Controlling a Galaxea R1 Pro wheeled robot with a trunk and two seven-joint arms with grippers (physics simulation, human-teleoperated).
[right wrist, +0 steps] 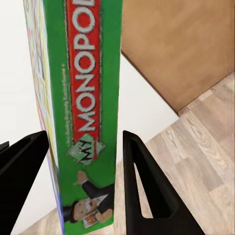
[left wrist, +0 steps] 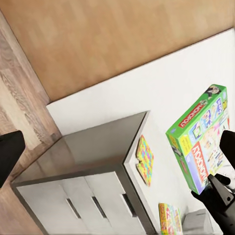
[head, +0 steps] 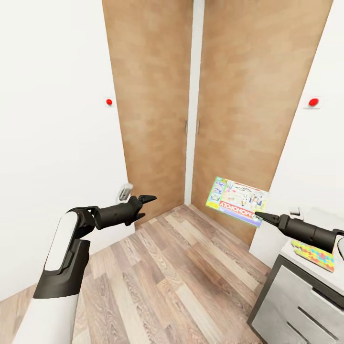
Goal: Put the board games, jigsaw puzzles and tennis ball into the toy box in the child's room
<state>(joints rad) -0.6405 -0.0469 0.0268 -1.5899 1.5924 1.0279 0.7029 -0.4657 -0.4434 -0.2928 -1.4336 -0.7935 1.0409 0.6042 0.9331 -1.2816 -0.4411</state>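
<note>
My right gripper is shut on the lower corner of a white-green Monopoly board game and holds it in the air in front of the wardrobe doors. In the right wrist view the box stands edge-on between the two dark fingers. To the right, a colourful jigsaw puzzle lies on the pale top of the table, which has grey drawers below. The left wrist view shows the held box, that puzzle and another colourful flat box on the table top. My left gripper is open and empty. The toy box and the bed are out of view.
Two light wooden wardrobe doors fill the corner ahead, with white walls on both sides. A small red button sits on the left wall and another on the right wall. Wood-plank floor lies open between my arms.
</note>
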